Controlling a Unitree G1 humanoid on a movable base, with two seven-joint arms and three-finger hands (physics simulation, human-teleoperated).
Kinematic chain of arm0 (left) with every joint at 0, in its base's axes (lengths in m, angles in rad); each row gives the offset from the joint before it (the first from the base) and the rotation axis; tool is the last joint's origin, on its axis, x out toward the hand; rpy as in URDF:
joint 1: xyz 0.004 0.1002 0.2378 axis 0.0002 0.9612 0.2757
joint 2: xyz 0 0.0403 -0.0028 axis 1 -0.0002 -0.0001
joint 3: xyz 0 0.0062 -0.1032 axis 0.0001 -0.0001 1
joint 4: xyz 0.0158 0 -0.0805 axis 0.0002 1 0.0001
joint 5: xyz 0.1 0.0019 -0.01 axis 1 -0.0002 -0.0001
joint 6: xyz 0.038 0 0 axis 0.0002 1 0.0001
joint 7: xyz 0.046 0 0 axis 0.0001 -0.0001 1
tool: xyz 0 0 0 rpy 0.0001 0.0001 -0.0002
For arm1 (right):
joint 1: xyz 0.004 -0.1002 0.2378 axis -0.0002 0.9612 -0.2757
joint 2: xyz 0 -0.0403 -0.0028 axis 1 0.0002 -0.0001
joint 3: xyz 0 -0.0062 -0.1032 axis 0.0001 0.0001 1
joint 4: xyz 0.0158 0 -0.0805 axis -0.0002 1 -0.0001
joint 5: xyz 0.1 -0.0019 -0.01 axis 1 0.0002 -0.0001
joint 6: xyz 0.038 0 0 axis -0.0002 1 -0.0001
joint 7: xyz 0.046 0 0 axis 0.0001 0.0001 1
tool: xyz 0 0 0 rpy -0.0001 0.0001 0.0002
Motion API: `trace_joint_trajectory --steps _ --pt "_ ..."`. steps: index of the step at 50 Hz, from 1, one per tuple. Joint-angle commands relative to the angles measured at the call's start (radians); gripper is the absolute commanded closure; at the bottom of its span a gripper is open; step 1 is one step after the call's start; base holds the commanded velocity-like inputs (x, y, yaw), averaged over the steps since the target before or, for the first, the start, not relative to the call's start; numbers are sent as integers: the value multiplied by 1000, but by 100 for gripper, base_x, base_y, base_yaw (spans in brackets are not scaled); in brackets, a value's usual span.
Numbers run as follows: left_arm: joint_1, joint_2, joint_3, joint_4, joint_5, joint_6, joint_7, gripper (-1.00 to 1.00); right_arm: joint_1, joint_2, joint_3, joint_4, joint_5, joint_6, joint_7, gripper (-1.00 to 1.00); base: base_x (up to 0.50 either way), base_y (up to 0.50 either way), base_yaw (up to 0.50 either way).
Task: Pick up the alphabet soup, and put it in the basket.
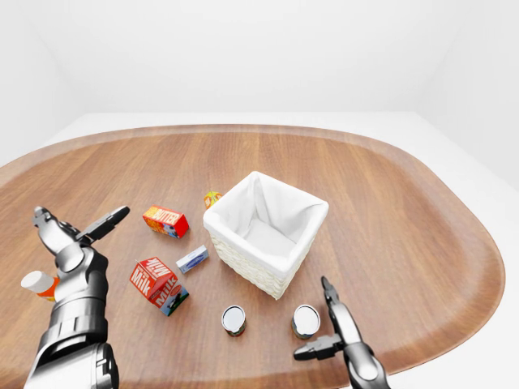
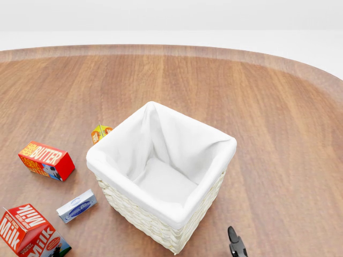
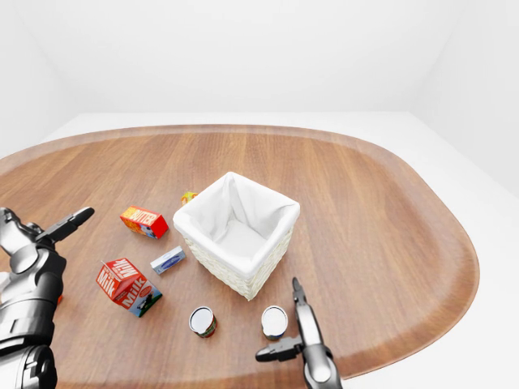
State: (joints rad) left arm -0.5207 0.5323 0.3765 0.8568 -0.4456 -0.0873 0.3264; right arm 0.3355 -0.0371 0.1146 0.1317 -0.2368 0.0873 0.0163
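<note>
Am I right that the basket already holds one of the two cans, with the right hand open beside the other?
Not quite: the basket is empty in the head view. Both cans stand on the table below it in the left-eye view, the open right hand beside the right one.

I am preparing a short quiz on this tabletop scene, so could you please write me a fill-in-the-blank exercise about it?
1. The wicker basket has a ____ cloth lining.
2. In the left-eye view, ____ cans stand below the basket: one can and another can.
3. The right hand holds nothing; its fingers are ____.
4. The red carton lying to the basket's left reads ____.

Missing words: white; two; open; Milk
</note>
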Motion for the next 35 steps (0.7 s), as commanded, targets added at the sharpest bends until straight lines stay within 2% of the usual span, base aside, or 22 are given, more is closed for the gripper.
trace_joint_trajectory --steps 1,18,35 --pt "5 0 1 -14 0 0 2 -100 -26 2 5 26 -15 0 -9 -100 0 0 0" --pt "7 -2 2 -17 2 0 3 -100 -83 15 18 114 -25 0 -17 -100 0 0 0" --pt "4 -2 1 -10 3 0 5 -100 -84 15 14 158 -15 0 -13 -100 0 0 0"
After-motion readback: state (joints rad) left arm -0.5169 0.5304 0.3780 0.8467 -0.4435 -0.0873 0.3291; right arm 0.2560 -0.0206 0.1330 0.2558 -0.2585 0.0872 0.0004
